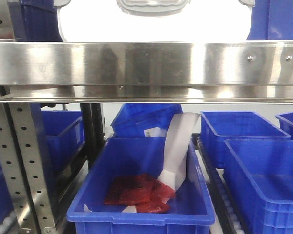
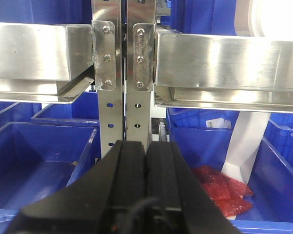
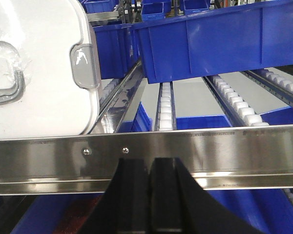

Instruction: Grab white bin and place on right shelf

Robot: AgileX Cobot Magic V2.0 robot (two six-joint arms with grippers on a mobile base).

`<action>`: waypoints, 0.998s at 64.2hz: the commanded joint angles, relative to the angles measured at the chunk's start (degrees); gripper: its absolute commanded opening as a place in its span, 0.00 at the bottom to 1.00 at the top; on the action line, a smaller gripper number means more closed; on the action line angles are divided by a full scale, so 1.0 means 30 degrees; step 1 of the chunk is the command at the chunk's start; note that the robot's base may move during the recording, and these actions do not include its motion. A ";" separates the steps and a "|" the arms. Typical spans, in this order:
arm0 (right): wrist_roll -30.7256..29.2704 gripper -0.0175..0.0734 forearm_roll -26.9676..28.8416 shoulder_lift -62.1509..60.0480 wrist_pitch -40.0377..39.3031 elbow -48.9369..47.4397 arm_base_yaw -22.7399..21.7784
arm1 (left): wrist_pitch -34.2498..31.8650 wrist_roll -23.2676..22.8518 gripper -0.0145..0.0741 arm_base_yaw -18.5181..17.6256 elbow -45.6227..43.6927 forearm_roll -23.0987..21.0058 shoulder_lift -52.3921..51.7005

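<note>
white bin: I've got the white bin (image 1: 154, 22) sitting on the upper level of the right shelf (image 1: 146, 63), just behind the shiny front rail. The front view crops its top off and blows it out so badly I can barely see edges. The right wrist cam shows it better (image 3: 39, 68): lid, grey side latch (image 3: 85, 66), part of the recessed handle, left side out of frame.

right shelf: steel rail fills the middle of every view, perforated uprights (image 2: 124, 92) on the left wrist cam.

left gripper: the left gripper (image 2: 146, 161) has its fingers pressed together with nothing between them, pointing at the uprights.

right gripper: the right gripper (image 3: 149, 168) looks the same to me, fingers together, empty, just below the rail.

below: blue crate (image 1: 141, 195) with red packets (image 1: 139, 192) and a white paper strip (image 1: 178, 151), partly hidden by the rail; more crates are cut off at the edges.
</note>
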 commanded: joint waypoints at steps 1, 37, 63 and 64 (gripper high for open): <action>-0.0025 0.28 0.0383 0.0172 -0.1283 -0.0546 -0.0044 | -0.1803 -0.0163 0.03 -0.0005 0.0425 -0.0003 -0.0179; 0.0550 0.28 -0.0572 0.0320 -0.1250 -0.0344 -0.0044 | -0.1803 -0.0163 0.03 -0.0005 0.0425 -0.0036 -0.0179; 0.9679 0.28 -1.1267 -0.2980 -0.7115 0.4733 0.1633 | -0.1803 -0.0163 0.03 -0.0005 0.0425 -0.0036 -0.0179; 0.9679 0.28 -1.1335 -0.3093 -0.7267 0.4957 0.1777 | -0.1803 -0.0163 0.03 -0.0005 0.0425 -0.0036 -0.0179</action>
